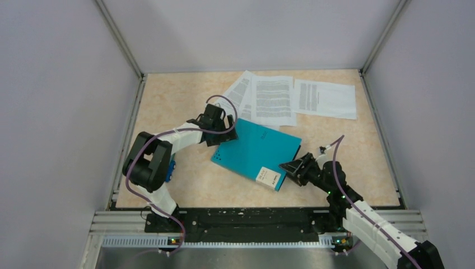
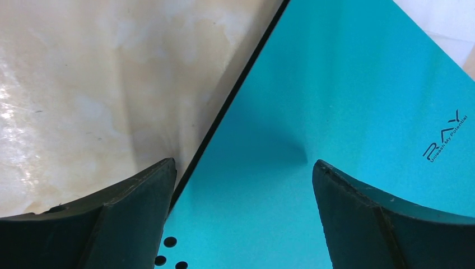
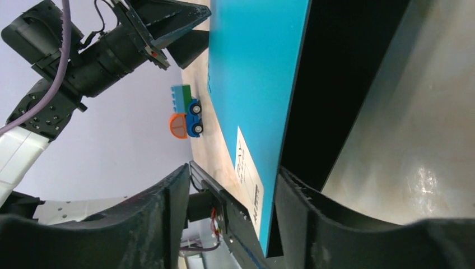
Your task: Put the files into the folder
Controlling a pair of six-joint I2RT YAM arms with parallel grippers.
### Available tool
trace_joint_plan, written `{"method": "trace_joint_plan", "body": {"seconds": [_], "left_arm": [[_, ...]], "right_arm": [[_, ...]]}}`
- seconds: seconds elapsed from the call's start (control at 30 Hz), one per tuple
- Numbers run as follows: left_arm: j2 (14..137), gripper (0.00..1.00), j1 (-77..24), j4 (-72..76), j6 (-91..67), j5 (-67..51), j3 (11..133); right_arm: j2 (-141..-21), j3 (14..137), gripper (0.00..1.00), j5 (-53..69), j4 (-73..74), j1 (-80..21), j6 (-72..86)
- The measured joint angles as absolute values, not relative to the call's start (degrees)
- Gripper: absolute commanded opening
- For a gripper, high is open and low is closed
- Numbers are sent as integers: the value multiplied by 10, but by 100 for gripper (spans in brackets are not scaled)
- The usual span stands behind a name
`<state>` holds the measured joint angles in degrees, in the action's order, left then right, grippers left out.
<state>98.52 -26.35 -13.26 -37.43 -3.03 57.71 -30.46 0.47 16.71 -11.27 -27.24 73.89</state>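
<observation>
L arm bent at elbow, L gripper [image 1: 225, 130] at far-left corner of teal folder [image 1: 257, 150]; R arm reaches low, R gripper [image 1: 292, 167] at its near-right edge. Beige marbled table [image 1: 179, 101], grey walls [image 1: 56, 84]; files [image 1: 273, 100] fanned just beyond folder. L jaws wide apart, straddling folder edge; R jaws apart, raised cover betw. them.

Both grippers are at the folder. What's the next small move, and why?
Probably shut the right gripper on the folder at its cover edge: its fingers stand open astride it, black inside showing. The left gripper hangs open at the spine; the files lie outside.
</observation>
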Motion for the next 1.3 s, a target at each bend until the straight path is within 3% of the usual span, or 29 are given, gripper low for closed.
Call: {"method": "trace_joint_plan", "body": {"seconds": [0.4,0.7,1.03,1.3], "left_arm": [[985,94,-256,-130,-397,-83,576],[959,94,-254,-138,-413,-103,569],[886,92,-257,-342,-449,-33,706],[758,90,-261,-413,-517,28,754]], "right_arm": [[-341,5,34,121,-146,-299,685],[-391,8,0,95,-149,-323,628],[-302,91,0,71,-56,-364,503],[-261,138,0,47,30,-386,404]]}}
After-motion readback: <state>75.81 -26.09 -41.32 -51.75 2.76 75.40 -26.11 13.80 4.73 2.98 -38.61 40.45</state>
